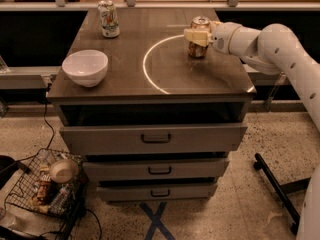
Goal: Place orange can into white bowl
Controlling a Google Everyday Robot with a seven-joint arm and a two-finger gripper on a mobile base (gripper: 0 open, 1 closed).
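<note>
The orange can [199, 50], slim and orange-brown with a silver top, is upright at the back right of the dark tabletop [150, 89]. My gripper [196, 36] reaches in from the right on a white arm and is closing around the can's middle. The can's base is at or just above the surface. The white bowl [85, 67] sits empty near the table's front left corner, well left of the gripper.
A white-and-green can [108, 18] stands at the back left of the table. A pale ring [148, 74] is marked on the tabletop. Below are drawers [156, 138]. A wire basket [45, 184] with a tan bowl sits on the floor at left.
</note>
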